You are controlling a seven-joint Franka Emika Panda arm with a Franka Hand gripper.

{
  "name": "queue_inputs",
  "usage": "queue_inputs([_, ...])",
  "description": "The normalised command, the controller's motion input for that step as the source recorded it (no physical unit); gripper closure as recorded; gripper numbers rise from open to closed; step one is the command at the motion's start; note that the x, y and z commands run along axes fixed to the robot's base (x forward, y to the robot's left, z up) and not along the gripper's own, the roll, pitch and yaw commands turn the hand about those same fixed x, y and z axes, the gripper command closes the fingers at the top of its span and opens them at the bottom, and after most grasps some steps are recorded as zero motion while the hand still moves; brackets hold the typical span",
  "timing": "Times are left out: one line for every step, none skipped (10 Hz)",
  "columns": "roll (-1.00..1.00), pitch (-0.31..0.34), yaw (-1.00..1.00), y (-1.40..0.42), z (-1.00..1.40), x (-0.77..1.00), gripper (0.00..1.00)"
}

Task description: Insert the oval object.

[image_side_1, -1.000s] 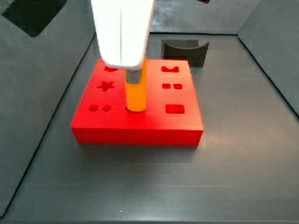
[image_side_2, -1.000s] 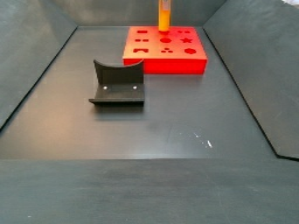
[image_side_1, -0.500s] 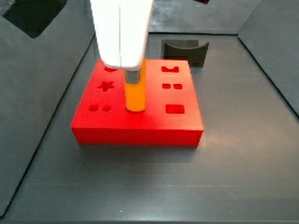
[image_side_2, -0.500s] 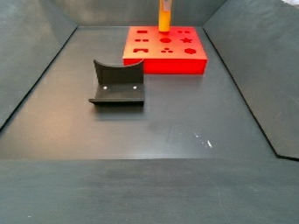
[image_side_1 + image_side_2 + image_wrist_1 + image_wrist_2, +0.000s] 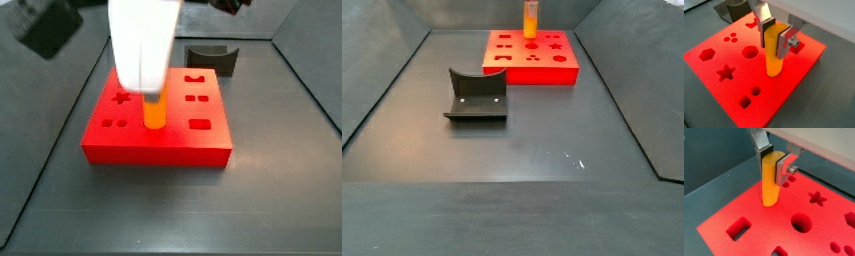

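The oval object point(image 5: 773, 55) is a slim orange-yellow peg, held upright between my gripper's point(image 5: 775, 36) silver fingers point(image 5: 783, 42). It also shows in a wrist view point(image 5: 769, 183), with the gripper point(image 5: 775, 162) shut on its upper part. Its lower end meets the top of the red block point(image 5: 797, 82), next to a round hole point(image 5: 750, 51). In a side view the peg point(image 5: 155, 113) stands at the block's point(image 5: 160, 143) middle under the white gripper body point(image 5: 144, 50). In a side view the peg point(image 5: 531, 20) stands on the block point(image 5: 532, 72) at the far end.
The red block has several shaped holes: a star point(image 5: 726, 73), a hexagon point(image 5: 707, 54), small rectangles point(image 5: 737, 227). The dark fixture point(image 5: 476, 95) stands on the grey floor apart from the block and shows behind it in a side view point(image 5: 211, 58). Grey walls point(image 5: 382, 90) ring the floor.
The gripper has moved down with the peg. Less of the peg shows between the gripper body and the block's top.
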Motion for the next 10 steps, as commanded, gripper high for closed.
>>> queue_inputs([0.21,0.0,0.0,-0.01,-0.56,0.13,1.0])
queue_inputs([0.18,0.0,0.0,-0.04,-0.61,0.13,1.0])
queue_inputs([0.13,0.0,0.0,-0.05,-0.75,0.09,1.0])
queue_inputs([0.12,0.007,0.0,-0.04,-0.85,0.01,1.0])
queue_inputs([0.04,0.0,0.0,-0.02,-1.0,0.0,1.0])
queue_inputs([0.0,-0.009,-0.08,-0.06,-1.0,0.0,1.0])
queue_inputs([0.0,-0.019,-0.11,-0.05,-1.0,0.0,1.0])
queue_inputs([0.0,-0.024,-0.09,0.0,-1.0,0.0,1.0])
queue_inputs([0.0,-0.014,-0.11,0.0,-0.94,0.08,1.0])
queue_inputs([0.0,-0.014,-0.19,0.0,-1.0,0.11,1.0])
